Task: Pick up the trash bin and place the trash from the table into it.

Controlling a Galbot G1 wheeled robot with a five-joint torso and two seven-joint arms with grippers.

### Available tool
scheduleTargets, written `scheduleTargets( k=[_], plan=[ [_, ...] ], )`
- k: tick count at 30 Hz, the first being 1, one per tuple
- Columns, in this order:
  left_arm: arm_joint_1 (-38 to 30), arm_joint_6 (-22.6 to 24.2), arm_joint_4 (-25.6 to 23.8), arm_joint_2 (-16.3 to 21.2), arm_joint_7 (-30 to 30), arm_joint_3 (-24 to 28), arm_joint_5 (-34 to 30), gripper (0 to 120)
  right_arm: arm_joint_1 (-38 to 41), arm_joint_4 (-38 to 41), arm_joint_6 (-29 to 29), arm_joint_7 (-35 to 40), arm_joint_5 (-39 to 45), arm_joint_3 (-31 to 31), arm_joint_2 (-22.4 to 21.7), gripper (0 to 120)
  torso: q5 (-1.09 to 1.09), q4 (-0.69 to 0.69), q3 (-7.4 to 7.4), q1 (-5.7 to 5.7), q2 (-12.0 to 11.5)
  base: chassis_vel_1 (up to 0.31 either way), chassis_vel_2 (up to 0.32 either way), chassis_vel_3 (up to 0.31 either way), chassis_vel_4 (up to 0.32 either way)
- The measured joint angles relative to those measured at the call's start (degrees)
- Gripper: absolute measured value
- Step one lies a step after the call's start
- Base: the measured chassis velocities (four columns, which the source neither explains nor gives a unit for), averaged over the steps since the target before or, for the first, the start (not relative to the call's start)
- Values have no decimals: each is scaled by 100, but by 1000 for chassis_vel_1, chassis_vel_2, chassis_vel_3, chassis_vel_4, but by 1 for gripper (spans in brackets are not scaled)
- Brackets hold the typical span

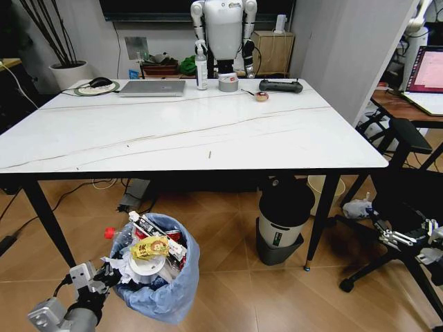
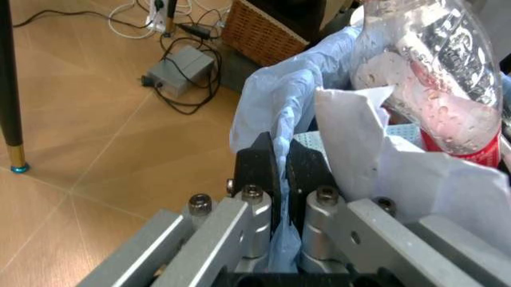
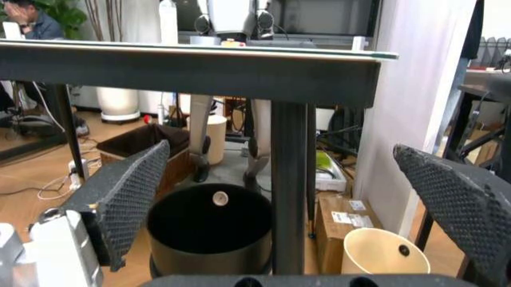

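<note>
Left tool is pinched on the crinkly light-blue bag rim of the small round trash bin, held up off the floor below the white marble-look table, probably to keep it upright. Right tool hangs wide, idle.

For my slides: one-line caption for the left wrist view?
Left gripper pinches the blue bag rim of the trash bin, stuffed with tissues and a bottle.

glossy marble-look table, crinkly plastic bin liner
</note>
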Motion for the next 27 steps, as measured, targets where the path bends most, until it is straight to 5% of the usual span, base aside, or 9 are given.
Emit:
scheduleTargets(
  k=[27],
  plan=[
    [-25, -8, 154, 24, 14, 90, 32, 0, 0, 0, 0, 0, 0, 0, 0, 100, 0, 0, -396, -233, -629, 0, 0, 0, 0]
  ],
)
